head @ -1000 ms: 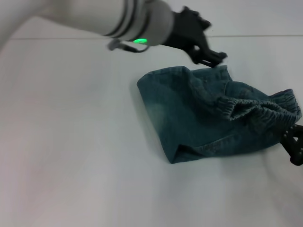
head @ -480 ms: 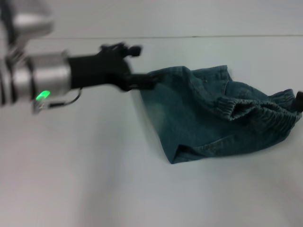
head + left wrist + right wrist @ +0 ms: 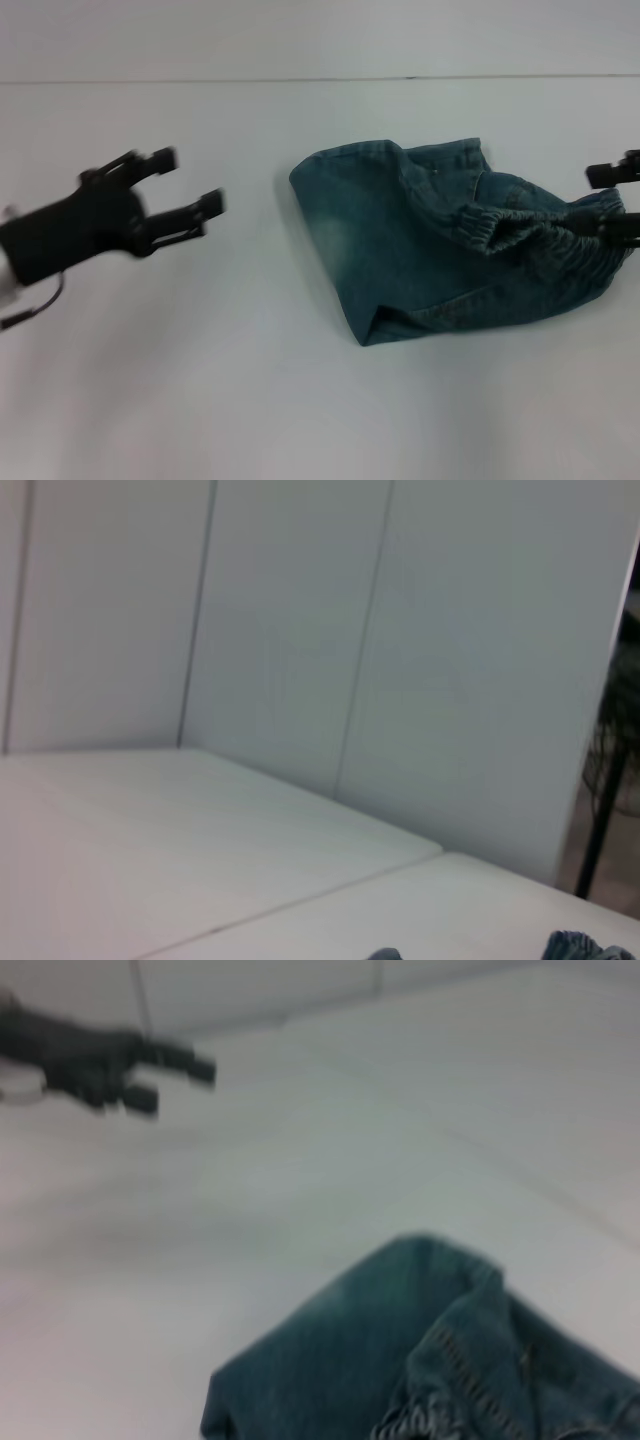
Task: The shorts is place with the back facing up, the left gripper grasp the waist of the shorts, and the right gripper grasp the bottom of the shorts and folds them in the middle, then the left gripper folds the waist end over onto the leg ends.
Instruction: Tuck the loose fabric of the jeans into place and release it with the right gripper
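White table (image 3: 200,400) fills the head view. Shorts (image 3: 420,250) lie on it, folded into a rumpled bundle; they serve as landmark. Gathered waist of the shorts (image 3: 540,235) is bunched on top toward the bundle's right end, puckered band facing up. Pale faded patch sits near the bundle's left corner.

Left gripper (image 3: 190,190) hangs well to the left of the shorts, clear of the cloth, jaws apart and empty; it shows far off in the right wrist view (image 3: 170,1080).

Right gripper (image 3: 618,200) sits at the shorts' right edge beside the waistband, jaws apart, lower finger (image 3: 620,228) above the cloth; grip not clear.
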